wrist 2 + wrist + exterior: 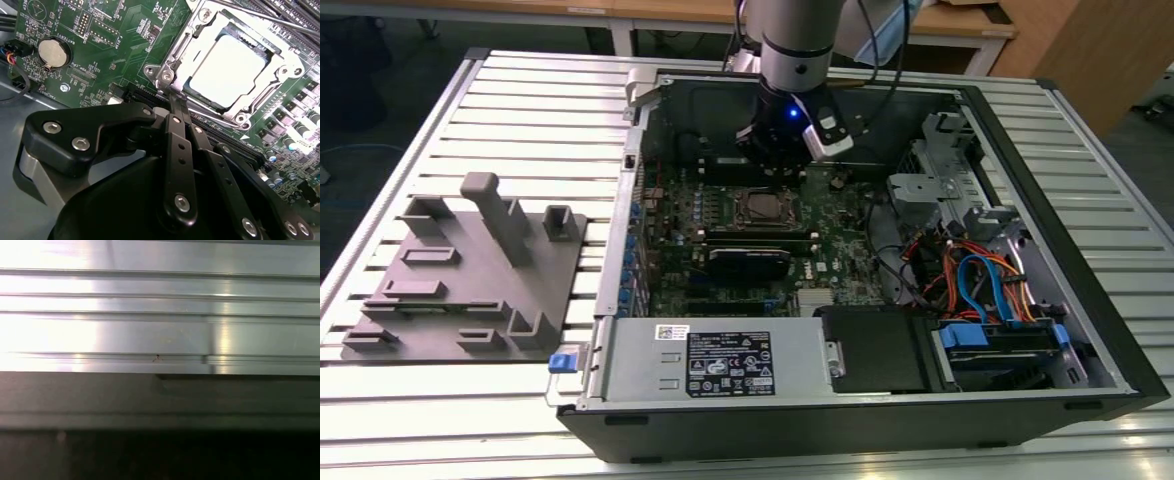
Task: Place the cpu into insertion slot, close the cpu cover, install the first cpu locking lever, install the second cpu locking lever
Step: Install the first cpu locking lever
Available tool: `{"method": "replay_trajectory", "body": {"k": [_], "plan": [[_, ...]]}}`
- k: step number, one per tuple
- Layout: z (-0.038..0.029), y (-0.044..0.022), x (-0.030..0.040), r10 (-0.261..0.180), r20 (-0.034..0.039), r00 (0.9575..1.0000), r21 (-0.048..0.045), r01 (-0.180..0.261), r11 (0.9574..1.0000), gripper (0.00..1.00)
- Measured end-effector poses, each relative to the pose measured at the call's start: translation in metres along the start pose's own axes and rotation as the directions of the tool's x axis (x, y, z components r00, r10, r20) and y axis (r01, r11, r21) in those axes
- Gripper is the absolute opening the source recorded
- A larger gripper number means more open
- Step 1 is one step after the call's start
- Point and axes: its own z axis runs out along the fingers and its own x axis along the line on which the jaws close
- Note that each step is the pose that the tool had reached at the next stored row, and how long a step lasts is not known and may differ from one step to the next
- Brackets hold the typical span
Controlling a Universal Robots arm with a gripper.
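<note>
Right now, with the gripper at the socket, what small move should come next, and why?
Probably a short downward press beside the cover's near corner, to start latching it. The cpu already lies under the lowered cover, and the shut gripper has its tip right at that corner.

Even overhead room light in the exterior view; open black computer case [1067,330] is dim inside w/ soft shadows. In the second wrist view the silvery-grey square cpu [227,67] glares nearly white. First wrist view: ribbed silvery metal counter [160,315] blown out, blurry, dark below.
</note>
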Motion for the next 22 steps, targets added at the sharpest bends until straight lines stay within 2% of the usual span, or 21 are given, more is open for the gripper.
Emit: {"method": "replay_trajectory", "body": {"k": [22], "plan": [[-0.0015,-0.0001,0.0,0.0,0.0,1.0,0.0023,0.0,1.0,0.1]]}}
